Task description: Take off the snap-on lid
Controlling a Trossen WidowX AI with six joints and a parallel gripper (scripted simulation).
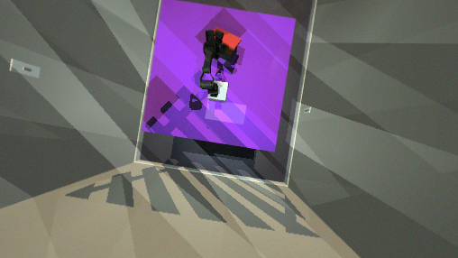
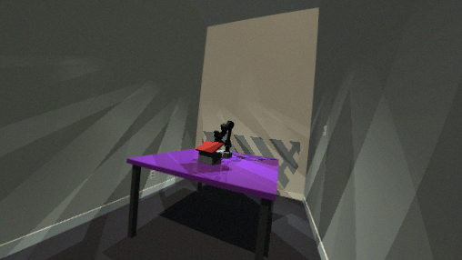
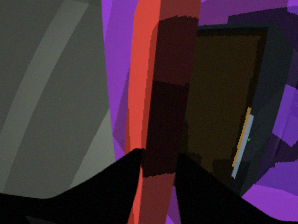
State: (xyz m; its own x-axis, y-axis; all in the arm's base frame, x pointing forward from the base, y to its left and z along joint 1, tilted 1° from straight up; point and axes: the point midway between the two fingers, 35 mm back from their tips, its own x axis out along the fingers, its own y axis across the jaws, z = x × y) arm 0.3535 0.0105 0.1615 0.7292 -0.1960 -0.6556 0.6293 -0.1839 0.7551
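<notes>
Closest to the wrist camera: the tool (image 3: 158, 163) is clamped on the edge of the red lid (image 3: 166, 90); its two dark fingers sit on either side of the rim, with the lid running up and away between them.
Tool state: closed and gripping the lid, not empty.
Lid position: raised at the gripped side and tilted; in the exterior view the lid (image 2: 209, 146) slopes above the box (image 2: 209, 158), high toward the arm (image 2: 225, 132) and low at the far edge, which seems to rest on or just beside the box rim.
Box position: on the purple surface (image 2: 173, 164), near the arm's base; the wrist view shows the box (image 3: 226, 96) open on the lifted side, its dark brown inside exposed.
Done so far: judged from the tilt, the snap on the gripped side is released and the lid is partly off.
Left to do: free the low edge, carry the lid off without dragging the box, and lay it flat and right side up on the surface.
Lid material and shape: thin, flat, rectangular panel, matte red, looks like rigid plastic, with a narrow rim.
Box material and shape: squat, rectangular, dark grey walls, dull finish.
Surface: glossy purple top on dark legs, crossed by hard-edged shadows.
Farther off: from above, the arm (image 1: 208, 56) reaches from a white base plate (image 1: 219, 90) to the lid (image 1: 230, 41).
Background: grey walls, one tan wall, dark grey floor.
</notes>
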